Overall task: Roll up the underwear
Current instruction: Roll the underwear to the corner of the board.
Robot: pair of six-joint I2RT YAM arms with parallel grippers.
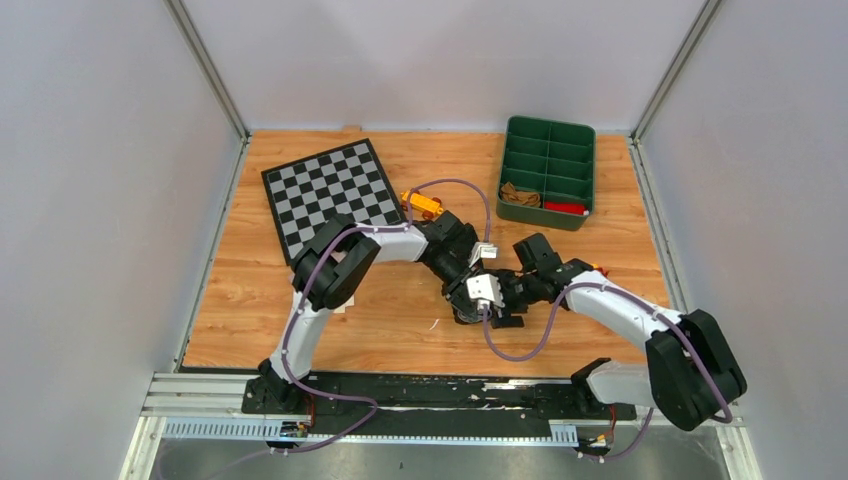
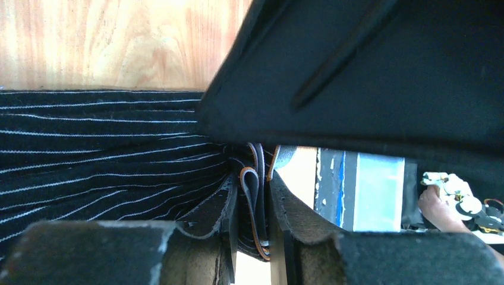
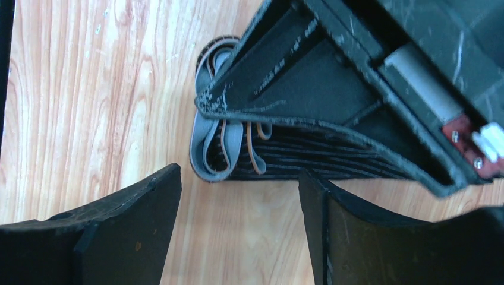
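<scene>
Green bin (image 1: 550, 150) at 1 o'clock on the table (image 1: 250, 310), with tan underwear (image 1: 518, 194) and a small red thing (image 1: 565, 208) in its near pockets. Grey walls (image 1: 100, 200) around. Mid-table, folded black underwear (image 3: 321, 157), lying 9 to 3 o'clock in the right wrist view, band end at 9. Left end effector (image 2: 252, 196) clenched on it; right end effector (image 3: 241, 178) released, just beside.

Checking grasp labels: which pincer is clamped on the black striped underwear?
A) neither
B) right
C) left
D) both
C: the left pincer is shut on the black striped underwear at its folded waistband, while the right pincer stands open beside it, holding nothing.
</scene>
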